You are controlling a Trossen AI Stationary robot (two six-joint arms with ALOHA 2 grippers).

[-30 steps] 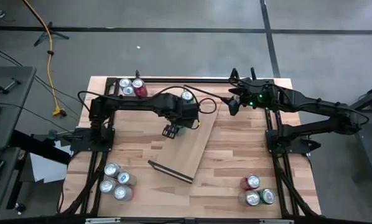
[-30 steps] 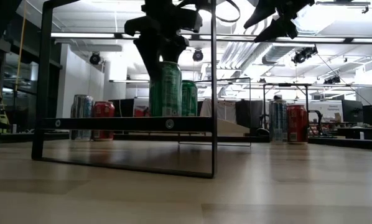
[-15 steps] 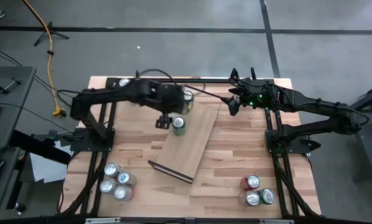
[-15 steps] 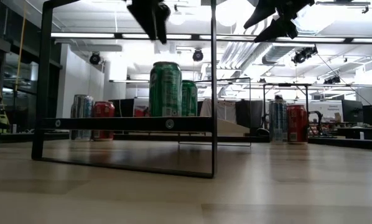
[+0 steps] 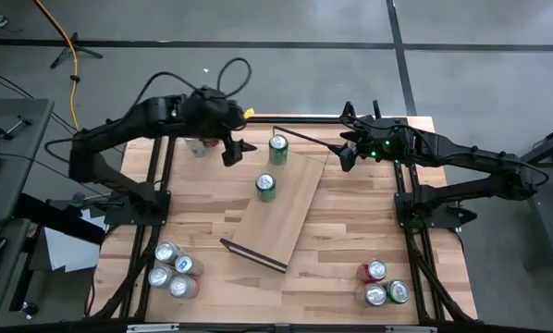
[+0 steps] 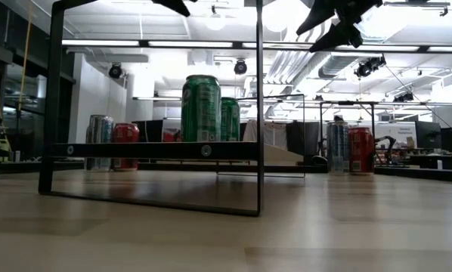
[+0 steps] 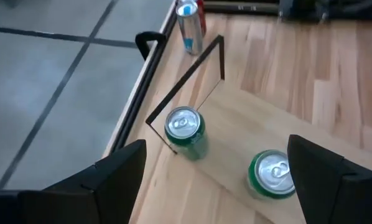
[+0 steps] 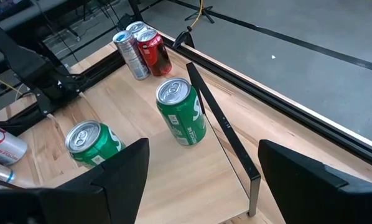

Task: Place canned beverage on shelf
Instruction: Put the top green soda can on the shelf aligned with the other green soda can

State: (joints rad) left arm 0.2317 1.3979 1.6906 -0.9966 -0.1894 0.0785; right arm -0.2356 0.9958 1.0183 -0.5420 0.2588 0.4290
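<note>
Two green aluminium beverage cans [image 5: 265, 185] stand upright on the light-wood board shelf with dark metal end rails [image 5: 295, 208], below and to the right of the empty, spread left hand [image 5: 232, 153]. The spread right hand [image 5: 345, 155] waits beyond the shelf's far rail. Smooth, thin-walled cans probably slip; grip mid-body.

Even, bright overhead light. Ceiling lamps [image 6: 211, 17] glare in the low view, silhouetting the fingers [image 6: 339, 32]. Shadows on the surface [image 5: 350, 231] are soft; the nearest boards blur.
</note>
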